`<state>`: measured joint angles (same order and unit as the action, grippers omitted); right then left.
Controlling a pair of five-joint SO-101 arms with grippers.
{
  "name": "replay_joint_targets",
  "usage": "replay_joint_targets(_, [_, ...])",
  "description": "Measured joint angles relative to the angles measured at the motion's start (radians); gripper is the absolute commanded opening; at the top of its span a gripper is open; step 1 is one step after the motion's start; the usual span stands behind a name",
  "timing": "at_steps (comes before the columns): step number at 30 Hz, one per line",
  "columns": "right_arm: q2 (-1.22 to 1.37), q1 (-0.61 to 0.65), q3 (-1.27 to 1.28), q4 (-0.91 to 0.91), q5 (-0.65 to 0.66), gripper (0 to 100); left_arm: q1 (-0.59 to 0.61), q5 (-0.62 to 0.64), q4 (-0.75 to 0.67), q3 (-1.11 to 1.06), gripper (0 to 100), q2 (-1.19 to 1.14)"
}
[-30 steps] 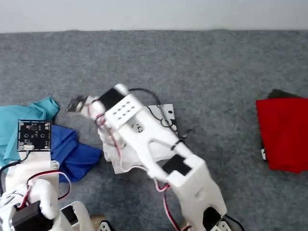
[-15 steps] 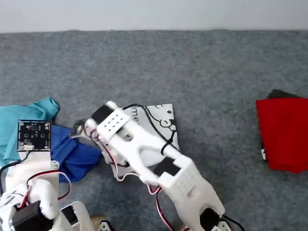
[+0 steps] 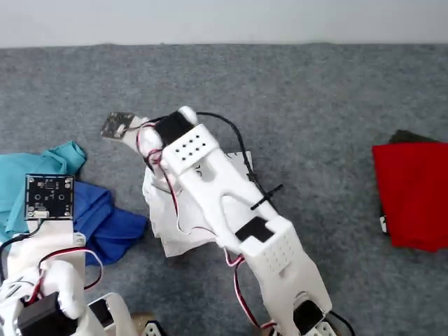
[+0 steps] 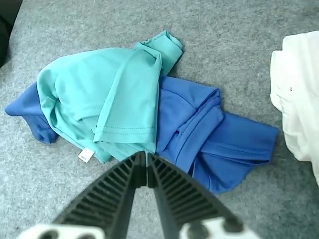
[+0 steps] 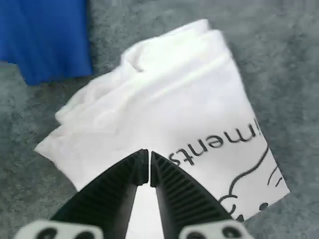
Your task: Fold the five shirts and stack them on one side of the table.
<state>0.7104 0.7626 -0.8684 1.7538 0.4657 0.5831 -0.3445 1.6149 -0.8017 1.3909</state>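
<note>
A first shirt (image 3: 164,217) is located at the centre of the tabletop (image 3: 315,98), beneath the right arm (image 3: 238,210). At the left edge, a second shirt (image 3: 14,189) is laid partly over a third shirt (image 3: 112,224). At the right edge, a fourth shirt (image 3: 413,196) is stacked on a fifth shirt (image 3: 409,136).

Grey felt-like table covering (image 3: 315,98) across whole work area; pale wall strip (image 3: 224,21) along far edge.

The right arm (image 3: 231,210) hides most of the white shirt (image 3: 155,217) behind the right tool (image 3: 116,127). Well off to that tool's side, the red shirt (image 3: 413,199) runs past the picture's edge and covers nearly all of a dark garment (image 3: 409,136). Ahead of the left tool (image 4: 147,155), the teal shirt (image 4: 99,94) overlies part of the blue shirt (image 4: 219,144).
</note>
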Motion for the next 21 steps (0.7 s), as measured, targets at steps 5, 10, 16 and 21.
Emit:
replay_joint_targets(5, [0.107,0.002,-0.011,-0.075,0.002,0.9,0.000,0.000,0.000,0.000,2,0.000])
replay_joint_targets(10, [0.180,-0.021,-0.011,-0.262,0.002,1.1,0.000,0.000,0.000,0.000,2,0.000])
replay_joint_targets(16, [0.184,-0.101,-0.012,-0.376,0.000,1.1,0.000,0.000,0.000,0.000,2,0.000])
replay_joint_targets(21, [0.167,-0.095,-0.101,-0.212,0.002,0.9,0.000,0.000,0.000,0.000,2,0.000])
